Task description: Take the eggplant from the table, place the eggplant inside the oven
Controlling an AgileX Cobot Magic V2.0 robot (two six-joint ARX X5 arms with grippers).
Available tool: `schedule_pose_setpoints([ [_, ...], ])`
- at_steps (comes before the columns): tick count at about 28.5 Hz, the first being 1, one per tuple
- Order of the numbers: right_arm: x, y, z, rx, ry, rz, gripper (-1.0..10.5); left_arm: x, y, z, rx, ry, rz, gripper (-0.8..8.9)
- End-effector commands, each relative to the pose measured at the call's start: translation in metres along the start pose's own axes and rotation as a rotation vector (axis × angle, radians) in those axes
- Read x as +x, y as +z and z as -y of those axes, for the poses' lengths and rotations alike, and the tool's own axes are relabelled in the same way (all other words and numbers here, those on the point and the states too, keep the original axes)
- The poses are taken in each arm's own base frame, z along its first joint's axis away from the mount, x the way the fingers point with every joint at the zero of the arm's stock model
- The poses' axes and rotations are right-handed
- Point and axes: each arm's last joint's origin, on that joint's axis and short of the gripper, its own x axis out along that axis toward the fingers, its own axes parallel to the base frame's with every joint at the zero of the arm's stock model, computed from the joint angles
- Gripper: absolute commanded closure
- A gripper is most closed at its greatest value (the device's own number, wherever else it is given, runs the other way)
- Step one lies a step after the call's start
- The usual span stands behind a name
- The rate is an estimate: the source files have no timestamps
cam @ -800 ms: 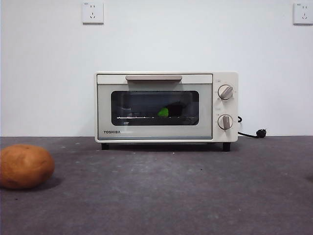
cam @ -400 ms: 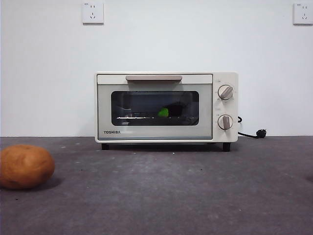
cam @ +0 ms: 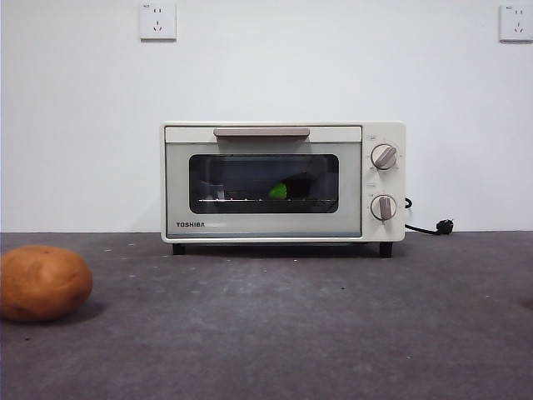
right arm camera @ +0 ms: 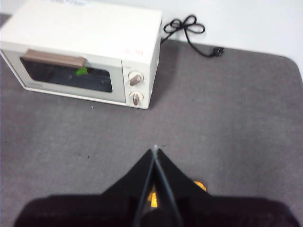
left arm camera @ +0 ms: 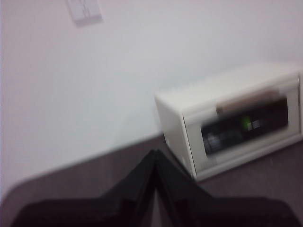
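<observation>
While both arms hang high above the table point(cam: 275, 333), neither touches anything: the left gripper point(left arm camera: 154, 153) has its two black jaws pressed together to a point with nothing between them, and the right gripper point(right arm camera: 155, 151) is likewise closed and empty. The left wrist view is blurred, yet it shows the left gripper raised over the table's left part, well apart from the oven point(left arm camera: 236, 118). The right gripper hovers over a partly hidden yellow-orange thing on the table, nearer than the oven point(right arm camera: 85, 52) and to its right.

The oven point(cam: 283, 182) stands at the far side of the table against the white wall, door closed, beige handle point(cam: 261, 132) across the top of the door, two round knobs point(cam: 384, 157) on its right panel. Through the dark glass the eggplant point(cam: 291, 188) lies inside on the wire rack, its green stem cap bright, its dark body to the right of the cap and hard to make out. A black power cord point(right arm camera: 189, 33) trails from the oven's right rear. A round orange-brown potato point(cam: 43, 282) rests on the near left of the table, well apart from the oven.
</observation>
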Motion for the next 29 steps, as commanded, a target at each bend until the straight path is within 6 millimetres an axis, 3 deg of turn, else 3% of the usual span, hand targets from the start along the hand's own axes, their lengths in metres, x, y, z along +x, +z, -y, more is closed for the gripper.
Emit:
schedule_pose_setpoints([
  [1,0.015,0.003,-0.004,-0.007,-0.005,-0.062,9.5,0.001,-0.026,0.005,-0.022,0.006,-0.037,8.18],
  [8,0.063,0.016,-0.018,-0.04,-0.012,-0.187,9.5,0.0,-0.081,0.013,-0.07,0.046,-0.112,8.18],
  [17,0.122,0.023,-0.034,-0.081,-0.019,-0.336,9.5,0.002,-0.125,0.02,-0.181,0.081,-0.225,8.18],
  [23,0.16,0.022,-0.044,-0.105,-0.024,-0.429,9.5,0.002,-0.124,0.02,-0.277,0.089,-0.214,8.17],
  [29,0.169,0.028,-0.046,-0.091,-0.021,-0.374,9.5,0.003,-0.125,0.02,-0.294,0.09,-0.226,8.17],
])
